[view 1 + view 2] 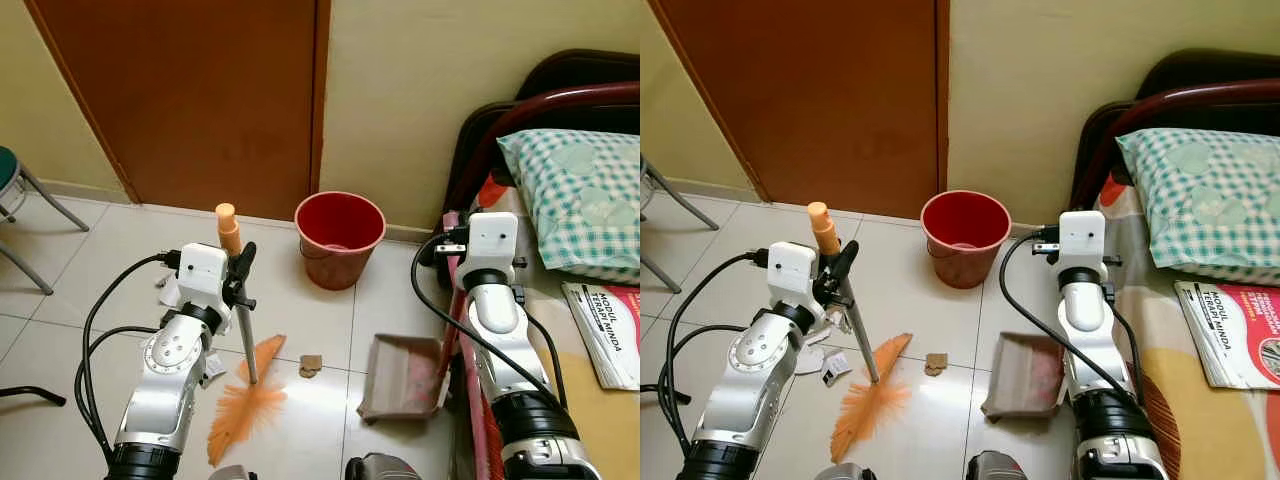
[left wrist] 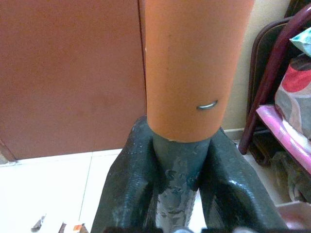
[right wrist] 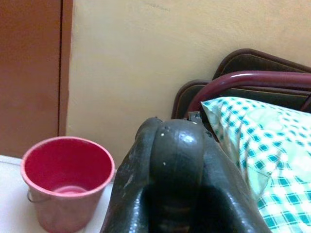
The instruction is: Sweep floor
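Left eye view has the left gripper (image 1: 238, 268) clamped on the handle of a broom (image 1: 245, 395), its black fingers (image 2: 127, 187) pressed to either side of the shaft just under the orange grip. The orange bristles rest splayed on the tiled floor (image 1: 120, 260), just beside a small brown scrap (image 1: 310, 365). A dustpan (image 1: 402, 378) lies on the tiles a little to the right of that scrap, mouth toward it, and a red bucket (image 1: 340, 237) stands beyond, near the door (image 1: 190, 100). Bits of paper litter (image 1: 835, 368) lie by the left arm. The right gripper (image 3: 170, 170) is empty, its dark fingers closed on nothing close to the lens. Sweeping looks only partly done: the scrap and paper are not yet in the dustpan, and nothing can be seen in the bucket beyond its bare bottom.
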You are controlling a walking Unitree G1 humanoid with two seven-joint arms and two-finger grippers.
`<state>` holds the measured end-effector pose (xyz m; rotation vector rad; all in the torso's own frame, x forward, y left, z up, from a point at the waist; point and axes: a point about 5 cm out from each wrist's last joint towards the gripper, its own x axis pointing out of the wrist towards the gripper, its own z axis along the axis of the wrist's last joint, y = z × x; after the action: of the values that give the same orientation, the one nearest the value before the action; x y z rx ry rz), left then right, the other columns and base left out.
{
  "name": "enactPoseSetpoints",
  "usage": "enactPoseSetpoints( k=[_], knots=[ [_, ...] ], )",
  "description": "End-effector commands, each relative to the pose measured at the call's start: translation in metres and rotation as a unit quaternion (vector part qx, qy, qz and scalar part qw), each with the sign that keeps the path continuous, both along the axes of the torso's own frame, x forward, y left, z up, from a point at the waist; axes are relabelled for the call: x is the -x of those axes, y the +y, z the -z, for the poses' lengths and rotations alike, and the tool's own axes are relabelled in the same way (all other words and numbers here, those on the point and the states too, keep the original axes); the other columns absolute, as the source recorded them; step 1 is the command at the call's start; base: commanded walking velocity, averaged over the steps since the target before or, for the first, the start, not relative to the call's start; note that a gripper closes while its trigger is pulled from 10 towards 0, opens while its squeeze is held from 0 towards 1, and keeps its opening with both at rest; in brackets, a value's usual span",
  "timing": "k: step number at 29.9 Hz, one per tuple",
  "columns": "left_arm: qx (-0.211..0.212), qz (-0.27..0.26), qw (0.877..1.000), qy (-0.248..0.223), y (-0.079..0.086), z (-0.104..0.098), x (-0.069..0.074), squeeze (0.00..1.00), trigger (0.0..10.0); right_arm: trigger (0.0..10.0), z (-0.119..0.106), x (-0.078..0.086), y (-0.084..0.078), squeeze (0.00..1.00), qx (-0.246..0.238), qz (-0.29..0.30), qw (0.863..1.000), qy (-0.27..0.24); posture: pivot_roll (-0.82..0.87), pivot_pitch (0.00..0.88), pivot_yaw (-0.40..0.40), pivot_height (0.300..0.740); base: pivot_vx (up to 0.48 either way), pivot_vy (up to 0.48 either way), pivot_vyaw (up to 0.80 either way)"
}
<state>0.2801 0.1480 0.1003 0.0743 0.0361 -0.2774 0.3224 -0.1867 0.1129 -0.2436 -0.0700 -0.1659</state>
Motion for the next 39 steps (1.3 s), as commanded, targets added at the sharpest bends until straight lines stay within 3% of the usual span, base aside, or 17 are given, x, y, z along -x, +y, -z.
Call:
enactPoseSetpoints(
  k=[1,7,14,16,24,28,32,39],
  knots=[
    [0.004,0.016,1.0,-0.007,-0.004,-0.005,0.0,0.0,10.0,10.0,-0.003,-0.002,0.003,0.0,0.039,-0.004,0.999,-0.006,-0.06,0.085,-0.028,0.74,0.0,0.0,0.0],
    [0.004,0.02,1.0,-0.005,-0.004,-0.006,0.001,0.0,10.0,10.0,-0.003,-0.003,0.018,0.0,0.101,-0.039,0.994,-0.012,-0.05,0.093,-0.027,0.74,0.0,0.0,0.0],
    [0.004,0.031,0.999,-0.007,-0.007,-0.01,0.005,0.0,10.0,10.0,0.011,-0.003,0.038,0.0,0.127,-0.067,0.989,0.018,-0.04,0.111,-0.028,0.74,0.0,0.0,0.0],
    [0.005,0.034,0.999,-0.006,-0.007,-0.012,0.007,0.0,10.0,10.0,0.015,-0.002,0.05,0.0,0.137,-0.088,0.986,0.022,-0.03,0.121,-0.028,0.74,0.0,0.0,0.0],
    [0.011,0.03,0.999,-0.004,-0.007,-0.016,0.007,0.0,10.0,10.0,0.023,-0.002,0.076,0.0,0.109,-0.118,0.986,0.039,-0.02,0.135,-0.033,0.74,0.0,0.0,0.0],
    [0.049,0.019,0.999,0.009,-0.008,-0.017,0.006,0.0,10.0,10.0,0.025,-0.005,0.086,0.0,0.067,-0.116,0.99,0.05,-0.02,0.133,-0.036,0.74,0.0,0.0,0.0],
    [0.148,0.026,0.987,0.052,-0.018,-0.018,0.008,0.0,10.0,10.0,0.021,-0.012,0.099,0.0,0.029,-0.115,0.992,0.049,-0.01,0.134,-0.041,0.74,0.0,0.0,0.0],
    [0.206,0.032,0.975,0.072,-0.028,-0.021,0.01,0.0,10.0,10.0,0.018,-0.017,0.102,0.0,-0.011,-0.107,0.993,0.049,-0.01,0.127,-0.051,0.74,0.0,0.0,0.0]
  ],
)
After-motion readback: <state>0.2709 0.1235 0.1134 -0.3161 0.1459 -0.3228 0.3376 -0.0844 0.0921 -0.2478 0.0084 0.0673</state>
